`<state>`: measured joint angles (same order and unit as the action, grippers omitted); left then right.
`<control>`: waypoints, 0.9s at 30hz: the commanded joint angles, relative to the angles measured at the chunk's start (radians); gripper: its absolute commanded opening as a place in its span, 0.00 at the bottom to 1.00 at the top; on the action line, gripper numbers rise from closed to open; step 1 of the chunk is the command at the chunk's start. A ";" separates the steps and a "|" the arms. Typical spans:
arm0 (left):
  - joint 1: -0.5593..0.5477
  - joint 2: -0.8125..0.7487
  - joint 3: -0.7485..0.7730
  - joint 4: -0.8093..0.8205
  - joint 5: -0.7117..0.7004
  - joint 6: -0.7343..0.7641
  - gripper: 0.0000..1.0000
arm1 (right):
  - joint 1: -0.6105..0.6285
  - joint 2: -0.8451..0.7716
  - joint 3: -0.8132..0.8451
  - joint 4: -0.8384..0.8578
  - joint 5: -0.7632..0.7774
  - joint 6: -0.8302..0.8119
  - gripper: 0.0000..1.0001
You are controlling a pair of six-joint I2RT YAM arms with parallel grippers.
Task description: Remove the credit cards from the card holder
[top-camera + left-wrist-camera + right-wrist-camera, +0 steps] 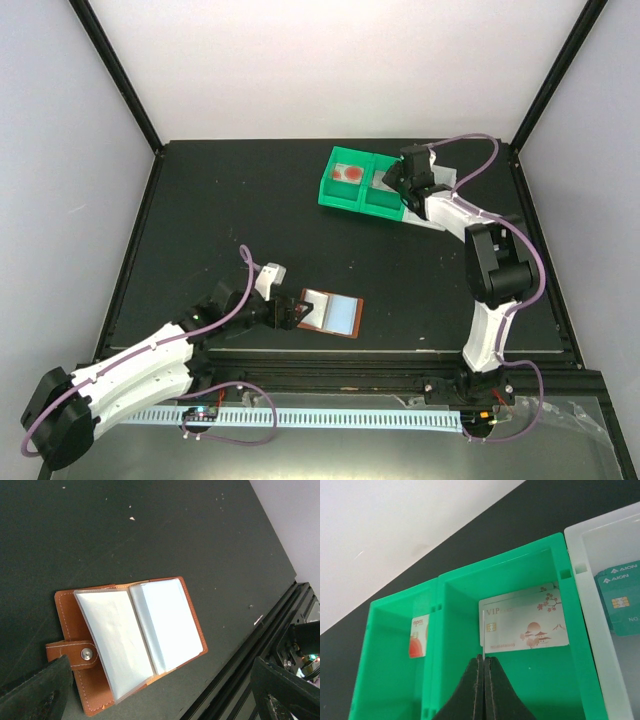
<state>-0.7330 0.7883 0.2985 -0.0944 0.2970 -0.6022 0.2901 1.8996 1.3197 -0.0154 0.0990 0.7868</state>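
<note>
The card holder [335,315] lies open on the black table near the front edge. In the left wrist view the card holder [130,635] shows its brown rim, snap tab and two pale pockets; I cannot tell whether cards sit in them. My left gripper [290,312] is open, with its fingers [40,690] spread on either side of the holder's near end. My right gripper [483,660] is shut on a thin card [482,630] seen edge-on, held over the green bin [340,195]. A pinkish-white VIP card [525,625] lies in that compartment, and an orange-red card [418,637] lies in the left one.
A white bin [585,605] holding teal cards [620,597] stands against the green bin's right side. The table's front rail [260,645] runs close below the holder. The enclosure's walls stand at the left, the right and the back.
</note>
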 commanded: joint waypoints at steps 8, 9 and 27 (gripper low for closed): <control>0.008 -0.049 0.033 -0.074 -0.011 0.036 0.99 | -0.006 0.145 0.117 0.100 0.054 0.095 0.01; 0.009 -0.051 0.031 -0.074 -0.014 0.035 0.99 | -0.006 0.155 0.125 0.101 0.049 0.095 0.01; 0.010 -0.109 0.042 -0.131 -0.004 0.003 0.99 | -0.006 0.247 0.193 0.108 0.089 0.102 0.08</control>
<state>-0.7277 0.7101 0.3050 -0.1932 0.2935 -0.5869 0.2882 2.1403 1.4952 0.0727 0.1356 0.8841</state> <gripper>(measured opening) 0.990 0.055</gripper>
